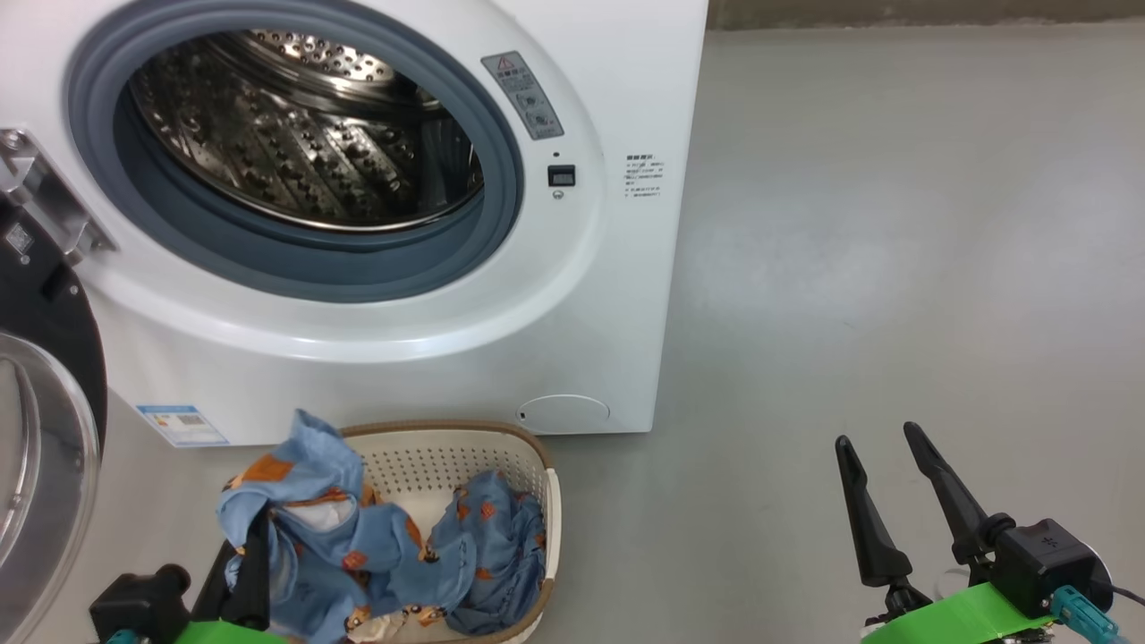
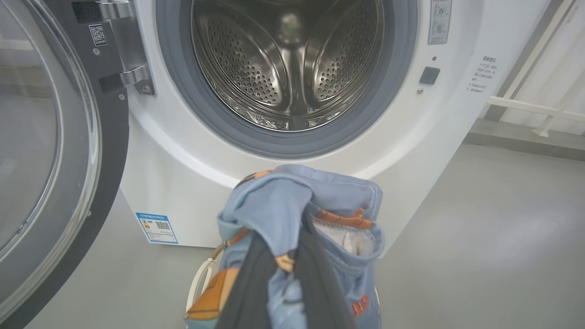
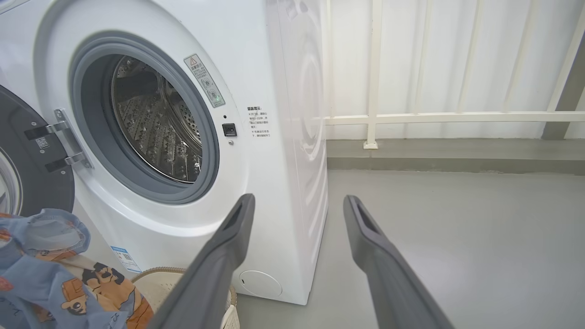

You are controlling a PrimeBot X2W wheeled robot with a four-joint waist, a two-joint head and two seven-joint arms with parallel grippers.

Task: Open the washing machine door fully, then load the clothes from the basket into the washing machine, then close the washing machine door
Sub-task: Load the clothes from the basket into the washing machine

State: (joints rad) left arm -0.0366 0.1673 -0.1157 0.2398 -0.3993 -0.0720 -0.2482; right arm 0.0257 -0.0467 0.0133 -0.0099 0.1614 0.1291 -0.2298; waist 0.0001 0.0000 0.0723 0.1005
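Left wrist view, bottom centre: we see left jaws clamped on the clothes [image 2: 283, 201]. Head view adds the basket [image 1: 420, 470], lower centre, and right jaws spread apart, lower right.

The grey floor [image 1: 894, 268] carries the washing machine [image 1: 617, 295] at eleven o'clock, the basket [image 1: 420, 465] at seven.

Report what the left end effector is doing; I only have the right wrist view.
Observer: The left end effector is shut on the clothes, in front of the washing machine.
Operator: Check the basket.
Observer: In the head view, part of the clothes lies inside the basket, and the gripped part is raised above its rim.
Operator: Look into the drum.
Observer: The left wrist view looks straight in: the steel drum has no fabric in it.
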